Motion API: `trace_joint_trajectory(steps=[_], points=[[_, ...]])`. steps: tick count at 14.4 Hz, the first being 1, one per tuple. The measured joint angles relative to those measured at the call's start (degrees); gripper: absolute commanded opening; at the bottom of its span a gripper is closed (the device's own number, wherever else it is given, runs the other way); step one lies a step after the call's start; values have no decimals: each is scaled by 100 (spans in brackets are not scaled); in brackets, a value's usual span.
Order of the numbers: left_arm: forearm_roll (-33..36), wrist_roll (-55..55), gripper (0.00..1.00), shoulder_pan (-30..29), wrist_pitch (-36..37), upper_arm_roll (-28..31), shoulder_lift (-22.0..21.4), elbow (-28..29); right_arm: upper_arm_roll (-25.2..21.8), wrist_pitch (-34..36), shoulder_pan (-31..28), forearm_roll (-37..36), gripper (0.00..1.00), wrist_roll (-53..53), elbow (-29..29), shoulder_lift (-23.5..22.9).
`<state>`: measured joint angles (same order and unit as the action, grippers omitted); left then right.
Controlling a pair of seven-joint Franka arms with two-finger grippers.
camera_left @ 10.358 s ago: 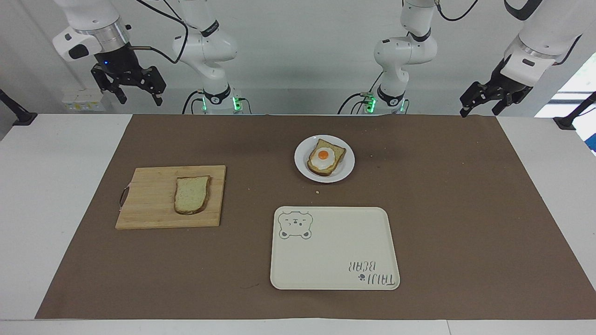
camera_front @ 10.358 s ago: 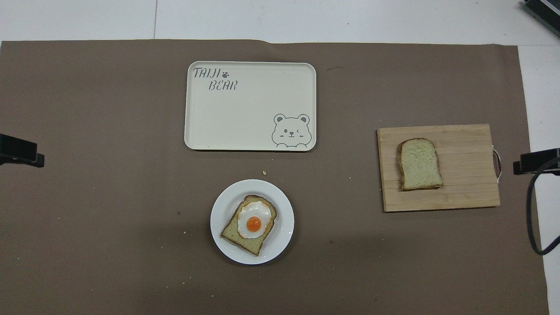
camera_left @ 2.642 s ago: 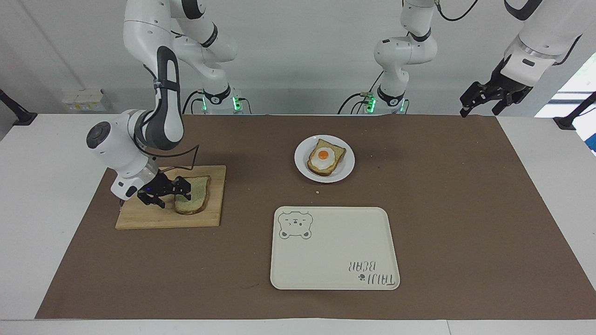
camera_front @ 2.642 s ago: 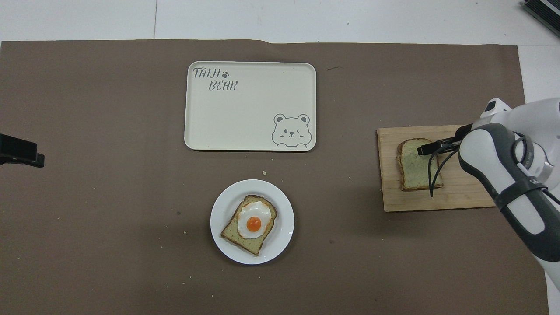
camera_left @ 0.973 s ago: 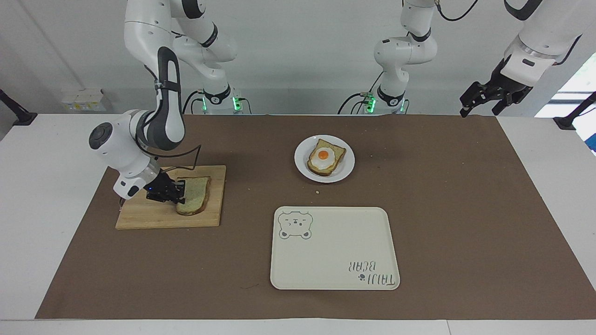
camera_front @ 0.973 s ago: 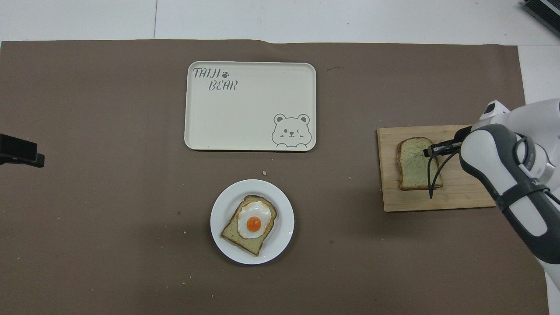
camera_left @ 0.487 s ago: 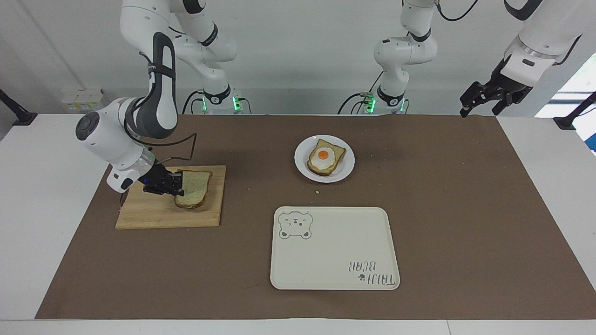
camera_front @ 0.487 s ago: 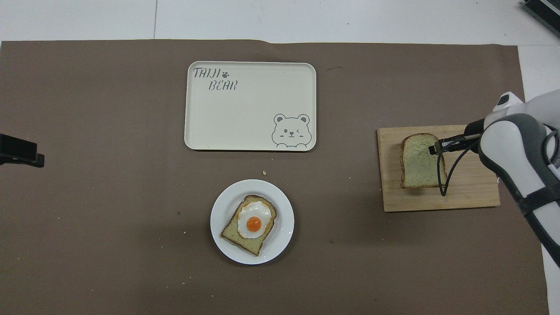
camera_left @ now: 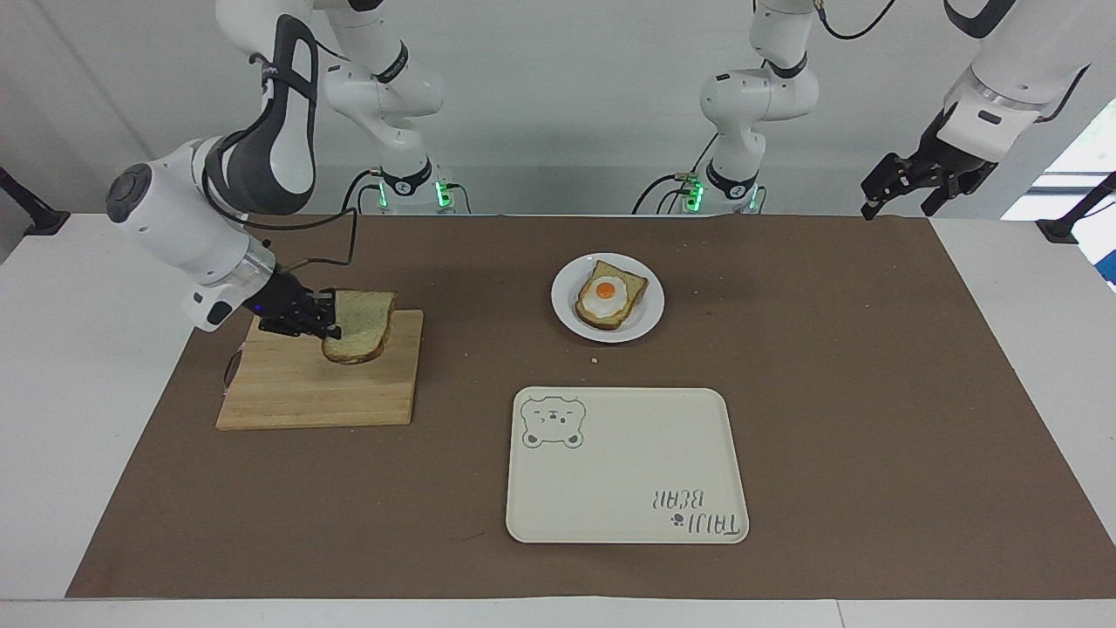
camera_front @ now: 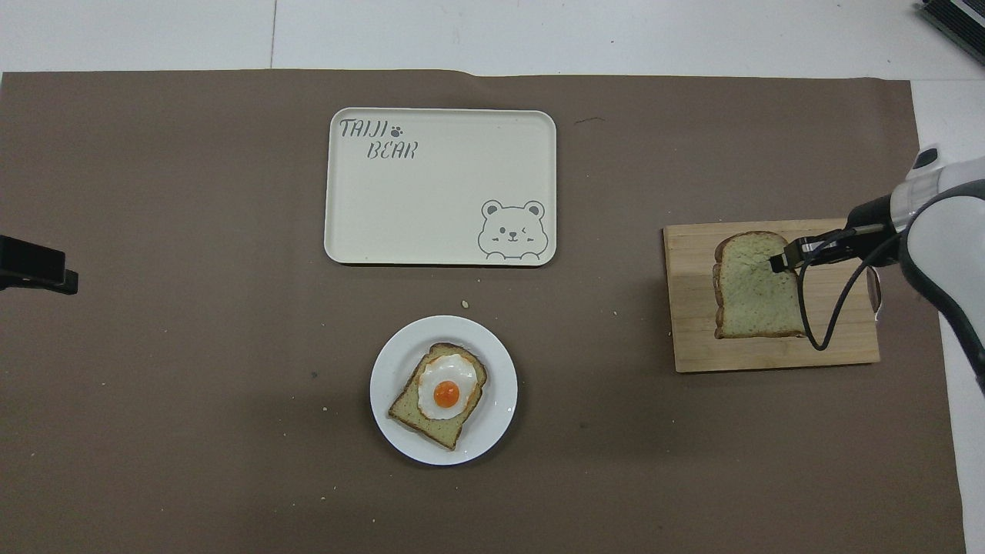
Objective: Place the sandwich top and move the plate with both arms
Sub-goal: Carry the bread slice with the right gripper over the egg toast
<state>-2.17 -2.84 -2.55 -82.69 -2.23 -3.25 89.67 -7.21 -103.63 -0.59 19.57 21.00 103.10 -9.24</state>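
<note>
- One right gripper [camera_left: 324,324], fingers clamped on the sandwich top's [camera_left: 359,325] crust edge, holds it over the cutting board [camera_left: 296,397].
- Soft, light bread likely sags; edge grips may tear.
- Left gripper [camera_left: 902,187] waits, fingers apart.

In the overhead view only a black tip of the left tool [camera_front: 38,265] shows at the frame's left edge. The right arm [camera_front: 943,246] is cut off at the right edge and covers part of the cutting board [camera_front: 692,346]. The sandwich top [camera_front: 750,288] hides the board beneath it.
</note>
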Motion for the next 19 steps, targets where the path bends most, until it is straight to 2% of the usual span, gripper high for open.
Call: trace_joint_trajectory(steps=[5,11,19], points=[[0,0,100,0,0,0,0,0,43,312,405,0,0,-253,-49,100],[0,0,100,0,0,0,0,0,120,311,1230,27,0,-1248,-65,102],[0,0,100,0,0,0,0,0,142,306,1998,659,0,-1742,-81,151]])
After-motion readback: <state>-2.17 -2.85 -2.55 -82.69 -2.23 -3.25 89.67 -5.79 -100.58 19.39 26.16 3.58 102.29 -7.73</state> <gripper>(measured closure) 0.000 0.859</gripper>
